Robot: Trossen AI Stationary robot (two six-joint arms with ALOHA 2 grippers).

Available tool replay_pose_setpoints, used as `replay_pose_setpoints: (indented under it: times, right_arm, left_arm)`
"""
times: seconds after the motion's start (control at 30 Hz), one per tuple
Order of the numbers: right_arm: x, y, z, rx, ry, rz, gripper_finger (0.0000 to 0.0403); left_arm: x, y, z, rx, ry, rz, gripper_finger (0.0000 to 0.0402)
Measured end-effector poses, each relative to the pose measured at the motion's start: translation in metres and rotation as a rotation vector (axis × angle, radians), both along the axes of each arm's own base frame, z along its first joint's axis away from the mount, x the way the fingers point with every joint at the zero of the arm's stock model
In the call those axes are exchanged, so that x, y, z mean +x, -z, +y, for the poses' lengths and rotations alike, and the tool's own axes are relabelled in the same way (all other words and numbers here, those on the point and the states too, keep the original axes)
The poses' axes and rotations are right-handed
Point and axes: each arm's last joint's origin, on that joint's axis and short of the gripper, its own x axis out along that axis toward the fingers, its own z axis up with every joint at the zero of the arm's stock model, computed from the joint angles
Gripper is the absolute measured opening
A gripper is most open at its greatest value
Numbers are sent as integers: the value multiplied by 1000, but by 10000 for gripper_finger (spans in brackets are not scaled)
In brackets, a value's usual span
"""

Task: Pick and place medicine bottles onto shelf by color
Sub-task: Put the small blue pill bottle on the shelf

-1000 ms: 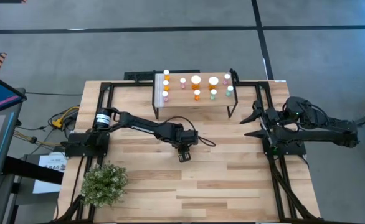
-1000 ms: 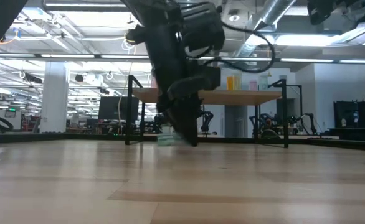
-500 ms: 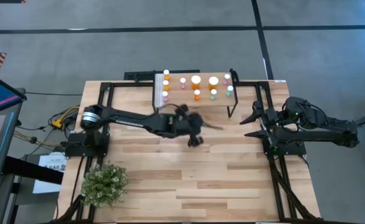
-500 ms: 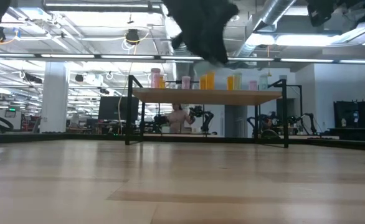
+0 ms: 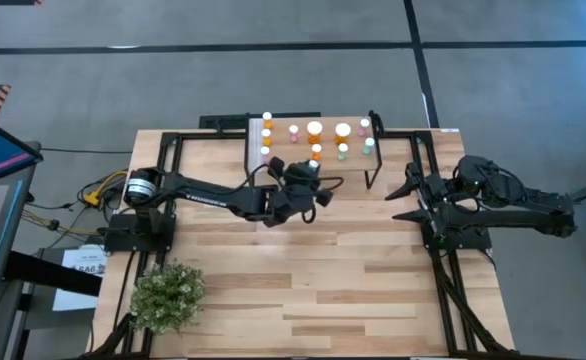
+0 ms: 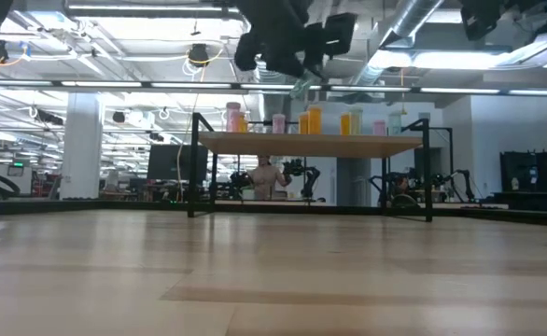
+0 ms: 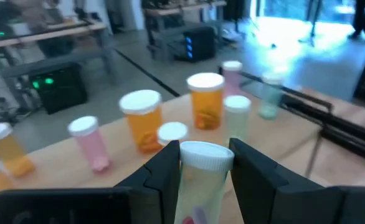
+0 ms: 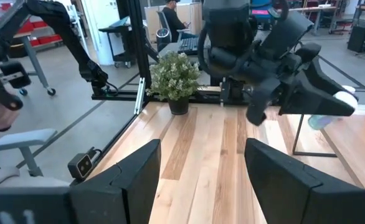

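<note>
The shelf (image 5: 288, 160) stands at the table's far edge, with orange, pink and pale green medicine bottles (image 5: 315, 129) upright on its top (image 7: 282, 137). My left gripper (image 5: 318, 192) hangs just in front of the shelf and above its top (image 6: 311, 145), pointing almost level at it. It is shut on a pale green bottle with a white cap (image 7: 201, 155). My right gripper (image 5: 405, 195) waits open at the table's right edge with nothing between its fingers. My left gripper pinches the pale green bottle's body just below the cap (image 7: 202, 177) between its two fingers (image 7: 167, 168). The fingers come nearly level from the table's near side. The bottle is clear of table and shelf, its capped end (image 8: 344, 99) sticking out past the fingertips toward the shelf.
A small potted plant (image 5: 168, 295) stands at the table's near left corner. Black frame rails (image 5: 443, 270) run along the table's left and right sides. Bare tabletop lies in front of the shelf. A person (image 6: 269, 177) shows in the room behind it.
My left gripper has risen from the tabletop with the pale green bottle and swung toward the far edge. It has tipped from pointing down to nearly level and rolled. The bottle is now lifted clear, above the shelf's top.
</note>
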Motion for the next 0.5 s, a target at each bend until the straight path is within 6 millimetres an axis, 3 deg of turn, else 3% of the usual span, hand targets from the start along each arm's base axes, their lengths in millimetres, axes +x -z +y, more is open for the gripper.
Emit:
replay_pose_setpoints:
  times: [0.3,0.5]
  right_arm:
    - [0,0,0,0,0,1,255]
    - [0,0,0,-4,-1,0,255]
  left_arm:
    - [-12,36,21,1,-62,-151,108]
    - [-27,45,23,90,-36,-279,108]
